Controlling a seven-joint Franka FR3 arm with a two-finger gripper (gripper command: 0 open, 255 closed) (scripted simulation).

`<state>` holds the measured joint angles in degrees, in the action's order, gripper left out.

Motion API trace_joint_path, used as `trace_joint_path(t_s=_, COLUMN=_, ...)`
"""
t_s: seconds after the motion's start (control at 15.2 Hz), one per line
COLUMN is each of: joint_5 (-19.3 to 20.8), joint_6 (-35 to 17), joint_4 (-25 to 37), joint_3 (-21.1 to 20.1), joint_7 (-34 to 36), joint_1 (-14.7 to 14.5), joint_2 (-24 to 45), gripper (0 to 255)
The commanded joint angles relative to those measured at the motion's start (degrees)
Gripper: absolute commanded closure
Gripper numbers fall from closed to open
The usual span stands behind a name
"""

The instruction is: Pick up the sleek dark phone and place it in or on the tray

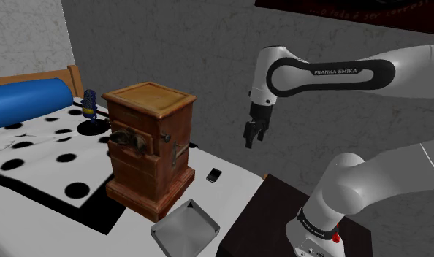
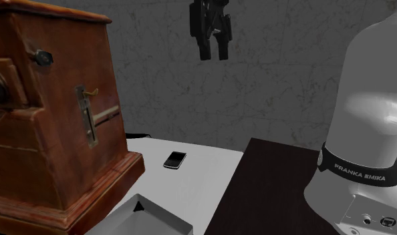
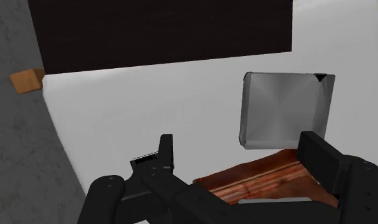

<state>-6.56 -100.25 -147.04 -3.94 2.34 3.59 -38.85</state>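
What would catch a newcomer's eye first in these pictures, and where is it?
The tall reddish-brown wooden box dominates the middle of the white surface, with a black-spotted white cover at the shoulder view's left. The white arm reaches in from that view's right, its black claw open and hanging high in the air; the small dark phone lies beside the box and a grey tray nearer the camera.

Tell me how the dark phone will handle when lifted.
The phone looks like a thin flat slab: probably stiff, unlikely to roll. Lying flat on the white surface, its low edges may offer the open pincer little grip; its sleek face may slip.
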Motion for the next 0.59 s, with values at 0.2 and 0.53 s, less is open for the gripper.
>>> trace_joint_path(t_s=0.2, joint_5=-1.9, joint_6=-12.6, joint_4=-2.9, joint_3=-2.3, joint_7=8.3, joint_1=2.4, joint_2=8.0, gripper=0)
trace_joint_path(t_s=0.53, joint_5=-3.0, joint_6=-25.0, joint_4=-3.8, joint_3=-4.2, joint_7=16.4, joint_1=4.8, joint_2=17.9, gripper=0)
